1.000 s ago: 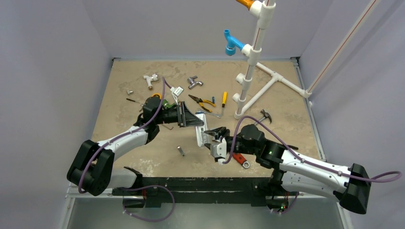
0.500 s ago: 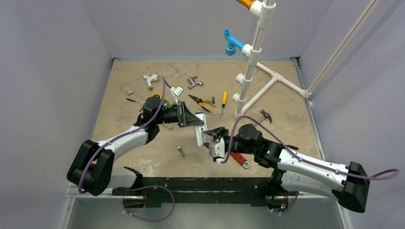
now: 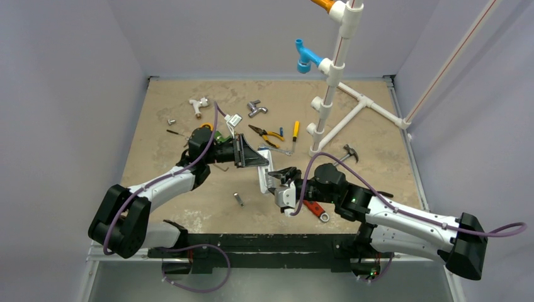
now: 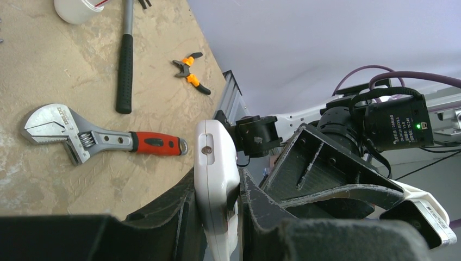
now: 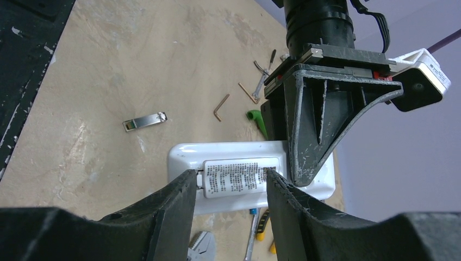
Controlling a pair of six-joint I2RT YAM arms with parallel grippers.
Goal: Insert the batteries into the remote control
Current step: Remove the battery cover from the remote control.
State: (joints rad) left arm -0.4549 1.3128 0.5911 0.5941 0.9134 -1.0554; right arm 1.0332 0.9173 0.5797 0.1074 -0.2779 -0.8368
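Here, arms (image 3: 165,182) meeting mid-table, left fingers (image 4: 262,209) clamped on remote control (image 4: 216,168), right fingers (image 5: 163,217) pinching labelled cover (image 5: 234,178).

Fingers (image 5: 171,215) of the right gripper (image 5: 230,179) flank the labelled white remote control (image 5: 185,156), which the left gripper (image 5: 298,163) clamps.

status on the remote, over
Left end effector shut on remote control. Right end effector straddles its back label, grip unclear. No obstruction seen.

Remote control (image 3: 265,171) hung over the tabletop (image 3: 189,211), clamped in left tool (image 3: 259,161), right tool (image 5: 231,187) crowding its near end — no way in between them. Red-handled wrench (image 3: 313,209) lay just beside right tool; pipe stand (image 3: 324,110) barred far right. Near-left tabletop open — one small metal piece (image 3: 238,199) only.
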